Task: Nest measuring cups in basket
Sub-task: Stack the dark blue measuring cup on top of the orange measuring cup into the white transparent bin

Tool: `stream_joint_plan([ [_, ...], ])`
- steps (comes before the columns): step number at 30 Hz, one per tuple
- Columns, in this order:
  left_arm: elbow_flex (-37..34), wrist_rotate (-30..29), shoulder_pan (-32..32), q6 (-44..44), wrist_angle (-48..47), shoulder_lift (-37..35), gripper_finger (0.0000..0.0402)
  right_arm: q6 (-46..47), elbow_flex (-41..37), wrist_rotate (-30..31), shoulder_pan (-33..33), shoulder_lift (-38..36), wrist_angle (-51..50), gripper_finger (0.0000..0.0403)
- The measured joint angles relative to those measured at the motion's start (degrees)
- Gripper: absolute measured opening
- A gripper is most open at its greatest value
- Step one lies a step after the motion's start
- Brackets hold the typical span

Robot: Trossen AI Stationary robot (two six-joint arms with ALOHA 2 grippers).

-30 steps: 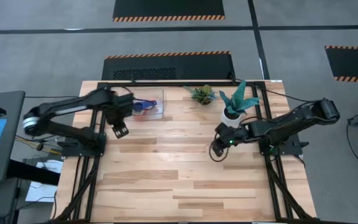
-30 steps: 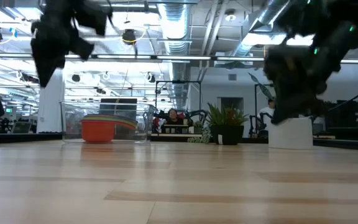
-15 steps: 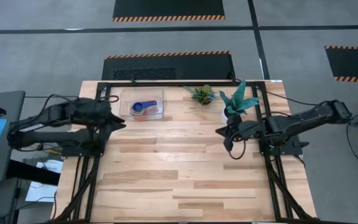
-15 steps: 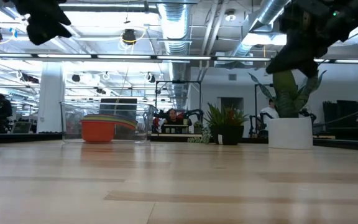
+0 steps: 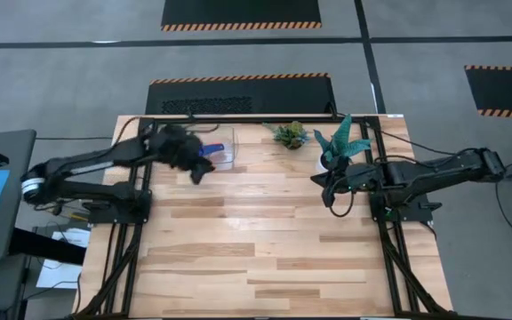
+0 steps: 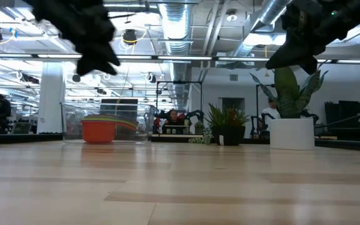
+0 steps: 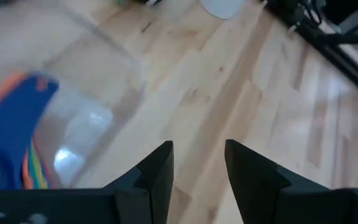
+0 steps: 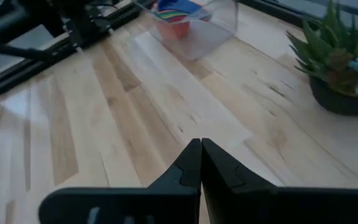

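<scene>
The clear basket [image 5: 224, 153] stands near the table's far left. The measuring cups [image 7: 10, 134] sit nested inside it, a blue one on top with coloured rims under it; in the low view the orange cup [image 6: 99, 132] shows through the wall. My left gripper [image 7: 199, 163] is open and empty, hovering above the table just at the basket's near side [image 5: 196, 169]. My right gripper [image 8: 201, 157] is shut and empty, raised above the table [image 5: 331, 197] by the white plant pot.
A white pot with a green plant [image 5: 332, 162] stands at the far right, right beside my right gripper. A small dark-potted succulent [image 5: 289, 134] sits at the far edge. Bare wood [image 5: 256, 240] spreads across the middle and near half of the table.
My left gripper drew back toward the table's left edge and rose, then swung back toward the basket's near side. My right gripper rose and moved toward the far right, closer to the white pot. The basket and cups stayed put.
</scene>
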Motion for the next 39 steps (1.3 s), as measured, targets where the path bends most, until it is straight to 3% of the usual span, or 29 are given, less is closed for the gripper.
stream_joint_plan([
  [5, 10.85, 3.1, 8.63, 10.45, -3.09, 11.89, 0.0132, 2.59, 0.0, -1.19, 0.41, 0.02, -0.74, 0.0027],
  [8, 18.02, 5.19, 12.28, 18.6, -13.49, 19.75, 0.0132, 2.58, 0.0, -1.29, 1.1, 0.02, -1.38, 0.0027],
  [12, 27.23, 2.29, 13.72, 22.14, -24.67, 29.79, 0.0132, 3.88, 0.0, -1.3, 1.34, 0.02, -2.06, 0.0027],
  [16, 34.06, 0.79, 13.14, 24.31, -28.66, 36.5, 0.0132, 3.99, 0.0, -1.31, 1.34, 0.02, -2.3, 0.0027],
  [24, 42.03, 2.0, 12.92, 23.21, -30.07, 41.65, 0.0132, 4.09, 0.0, -1.38, 1.34, 0.02, -3.97, 0.0027],
  [39, 42.42, -3.75, 12.8, 21.1, -23.3, 41.79, 0.0132, 3.94, 0.0, -1.34, 1.34, 0.46, -9.18, 0.0027],
])
